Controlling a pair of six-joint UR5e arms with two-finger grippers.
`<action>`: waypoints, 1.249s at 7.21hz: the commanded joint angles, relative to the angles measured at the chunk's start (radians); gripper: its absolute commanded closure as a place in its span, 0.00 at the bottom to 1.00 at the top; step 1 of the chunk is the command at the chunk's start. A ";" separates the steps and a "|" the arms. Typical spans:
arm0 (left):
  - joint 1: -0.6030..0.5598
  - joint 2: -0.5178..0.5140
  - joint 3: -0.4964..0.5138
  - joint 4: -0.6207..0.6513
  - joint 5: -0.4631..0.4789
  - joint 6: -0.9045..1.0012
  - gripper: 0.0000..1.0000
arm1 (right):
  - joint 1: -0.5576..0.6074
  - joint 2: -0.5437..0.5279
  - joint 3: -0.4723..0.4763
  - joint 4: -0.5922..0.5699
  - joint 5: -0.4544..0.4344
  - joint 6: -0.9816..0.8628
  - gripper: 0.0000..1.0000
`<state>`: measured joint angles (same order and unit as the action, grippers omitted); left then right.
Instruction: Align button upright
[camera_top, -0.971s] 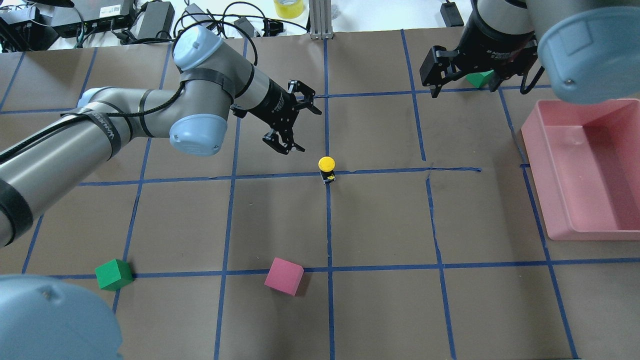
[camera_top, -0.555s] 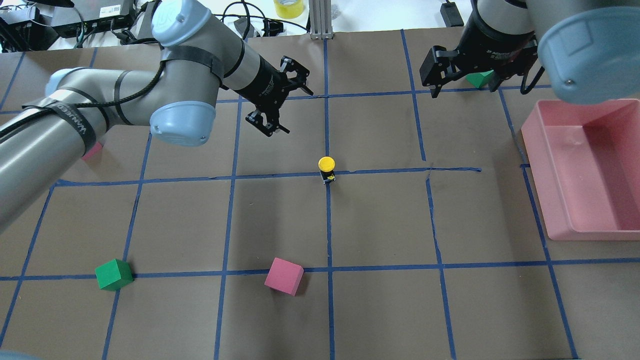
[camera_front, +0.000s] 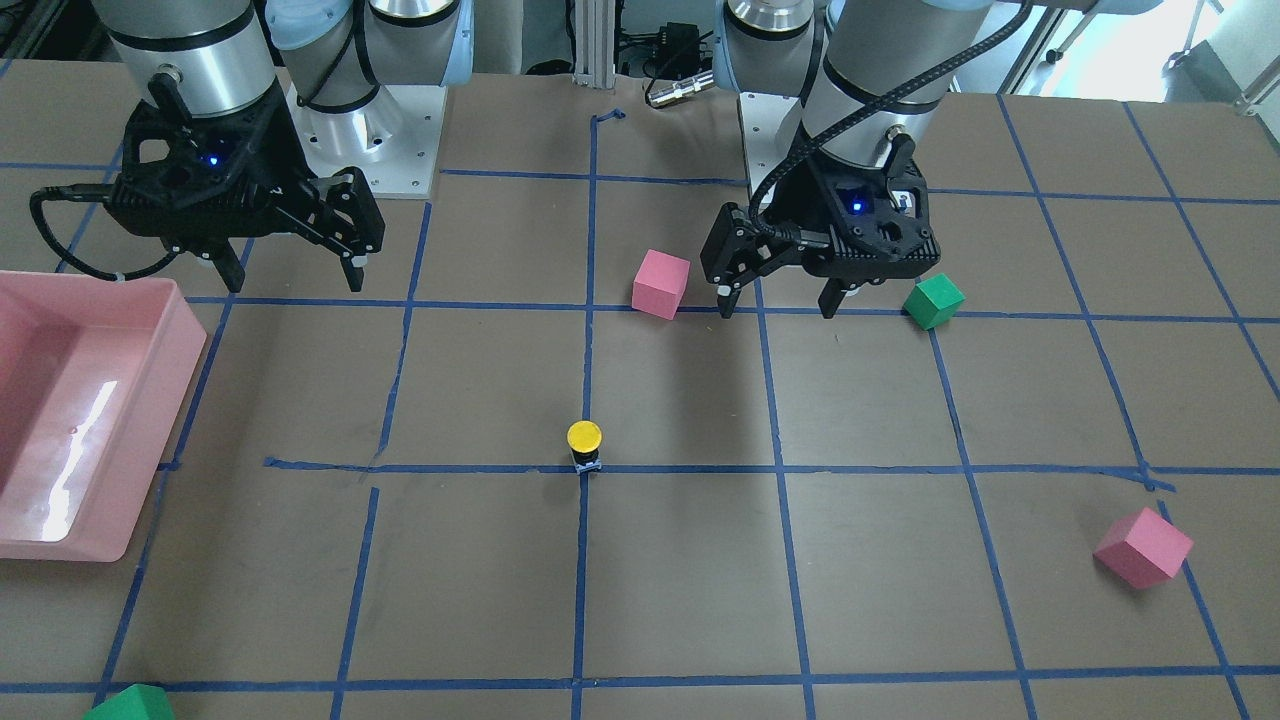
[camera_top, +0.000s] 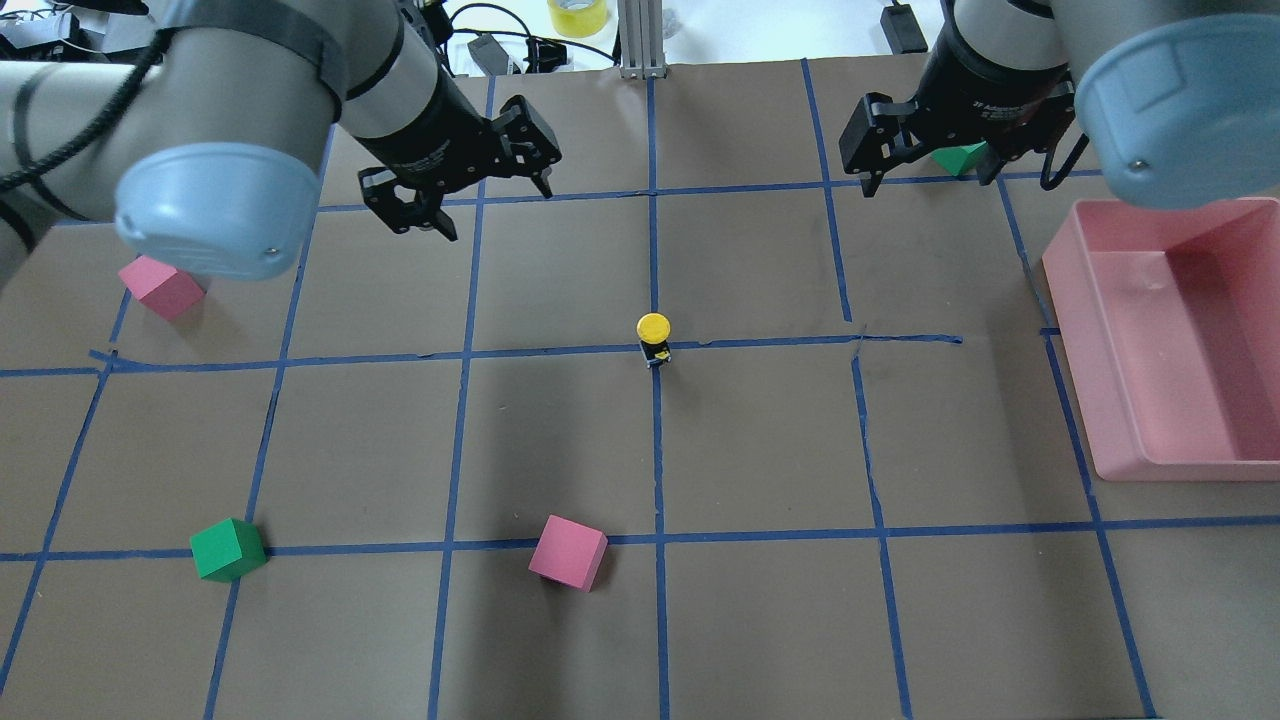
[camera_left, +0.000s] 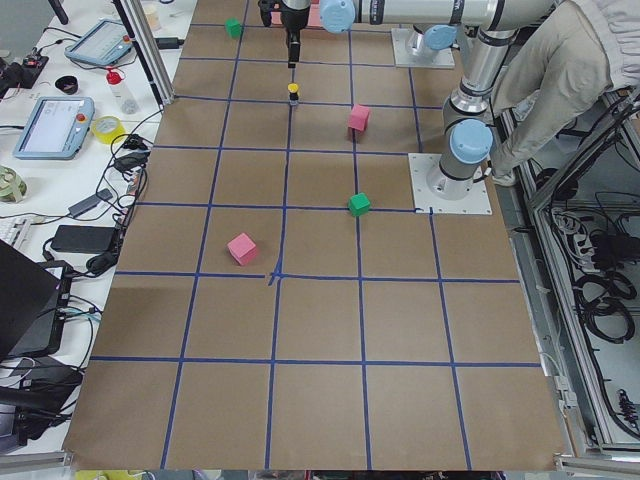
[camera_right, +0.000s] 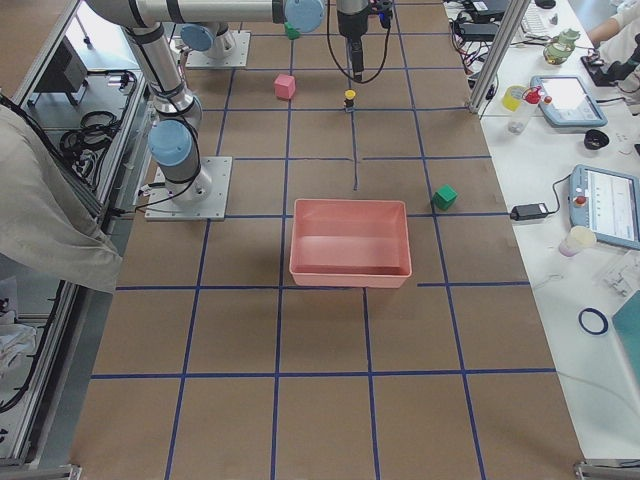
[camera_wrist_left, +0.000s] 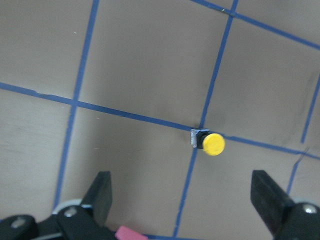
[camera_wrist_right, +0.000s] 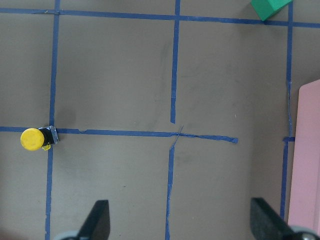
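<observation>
Landmark for this entry: the pink tray (camera_top: 1200, 470) (camera_front: 165, 440), lying open side up at the robot's right end of the table (camera_top: 760, 620).

Button (camera_top: 653, 335) (camera_front: 584, 445) (camera_wrist_left: 209, 142) (camera_wrist_right: 36, 138): stands upright, with the yellow cap on top, the black collar under it and the block base flat on the table. It sits on a crossing of the blue tape lines (camera_top: 560, 350), well apart from the tray and out from the tray's long wall toward the robot's left. Nothing touches it.

Right gripper (camera_front: 293, 280) (camera_top: 925, 182): jaws spread wide, nothing between them. It hangs above the table beside the tray, on the side that faces the button, with its fingers (camera_wrist_right: 97, 220) pointing down. Its wrist view has the tray's rim at one edge and the button at the other.

Left gripper (camera_front: 775, 305) (camera_top: 480, 205): jaws also spread wide and empty. It hangs above the table, farther from the tray than the button is, with its fingers (camera_wrist_left: 100, 192) pointing down and clear of the button.

Loose cubes:
- The near green cube (camera_top: 958, 157) (camera_front: 130, 705) lies just off the tray's corner on the operators' side.
- The near pink cube (camera_top: 568, 552) (camera_front: 661, 284) lies past the button from the tray, toward the robot.
- The far green cube (camera_top: 228, 549) (camera_front: 933, 301) lies farther out from the tray than that.
- The far pink cube (camera_top: 160, 287) (camera_front: 1143, 546) lies farthest from the tray, tilted against the tape grid.
</observation>
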<state>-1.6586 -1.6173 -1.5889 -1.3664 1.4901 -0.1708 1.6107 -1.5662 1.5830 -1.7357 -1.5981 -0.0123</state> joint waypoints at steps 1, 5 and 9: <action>0.055 0.004 0.038 -0.049 0.015 0.105 0.00 | 0.000 0.000 0.000 0.002 0.001 0.000 0.00; 0.059 0.007 0.101 -0.155 0.086 0.126 0.00 | 0.002 0.000 0.000 0.004 0.001 0.000 0.00; 0.066 0.002 0.107 -0.155 0.084 0.129 0.00 | 0.000 0.000 0.000 0.004 0.000 0.000 0.00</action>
<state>-1.5948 -1.6137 -1.4825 -1.5224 1.5739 -0.0401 1.6107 -1.5662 1.5831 -1.7318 -1.5978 -0.0123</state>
